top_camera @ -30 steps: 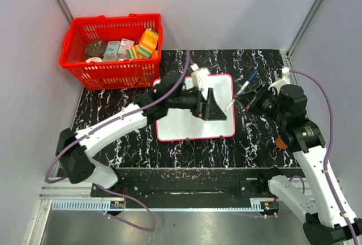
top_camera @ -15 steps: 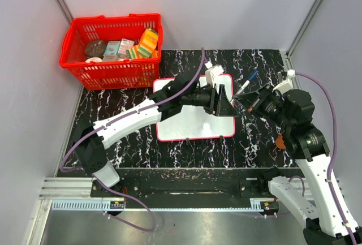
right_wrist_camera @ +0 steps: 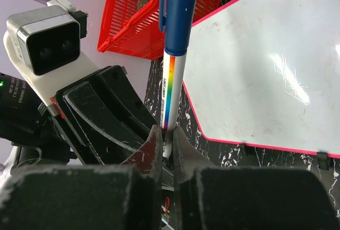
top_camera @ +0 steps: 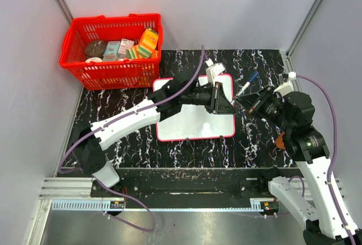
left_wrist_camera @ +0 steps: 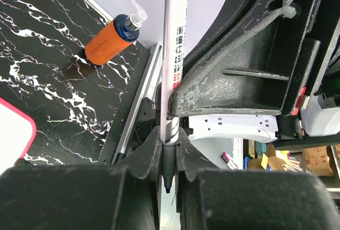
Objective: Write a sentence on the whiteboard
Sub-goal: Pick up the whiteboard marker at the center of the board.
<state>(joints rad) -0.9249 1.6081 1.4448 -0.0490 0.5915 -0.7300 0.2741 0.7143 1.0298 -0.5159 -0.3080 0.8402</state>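
The red-framed whiteboard [top_camera: 186, 126] lies flat on the black marbled table [top_camera: 254, 143]

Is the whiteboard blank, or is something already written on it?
Blank as far as visible: the whiteboard shows bare white with glare only; the left arm covers part.

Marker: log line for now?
left end effector: shut on marker | right end effector: shut on marker | whiteboard: no writing visible

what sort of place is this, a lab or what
Probably a robotics lab test cell: plain grey walls box in a black marbled table, the left arm and right arm bolted at its near edge both grip one marker.
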